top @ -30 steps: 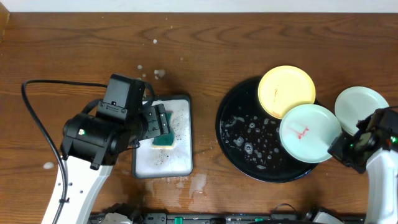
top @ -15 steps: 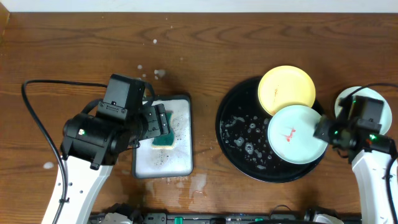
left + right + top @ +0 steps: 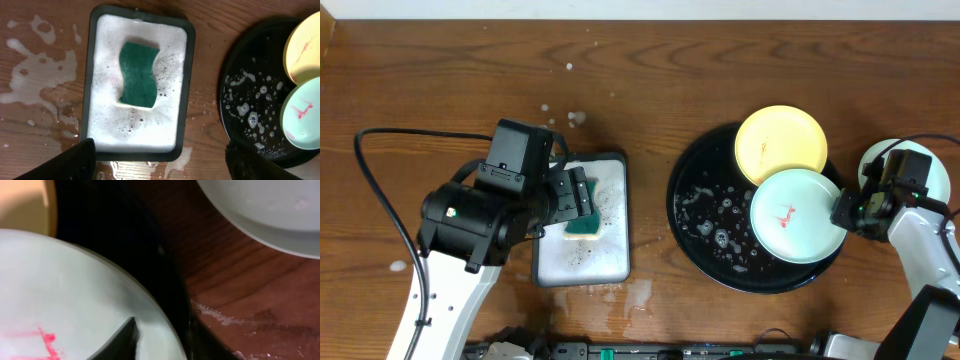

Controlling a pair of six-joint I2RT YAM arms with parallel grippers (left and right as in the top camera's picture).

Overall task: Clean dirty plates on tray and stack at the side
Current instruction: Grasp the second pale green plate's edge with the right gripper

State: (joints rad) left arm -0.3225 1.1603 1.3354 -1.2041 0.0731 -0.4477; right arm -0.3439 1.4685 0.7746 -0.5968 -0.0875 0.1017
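While left gripper hangs jaws apart over the sponge, right gripper sits at the rim of the smeared plate; can't tell if clamped. That plate lies in the black tray against the yellow plate; mint plate just outside.

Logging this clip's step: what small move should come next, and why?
Probably shift the smeared plate further into the black tray with the right gripper. The sponge lies loose in the foamy white tray, the smeared plate shows red marks, and the right gripper sits at its rim.
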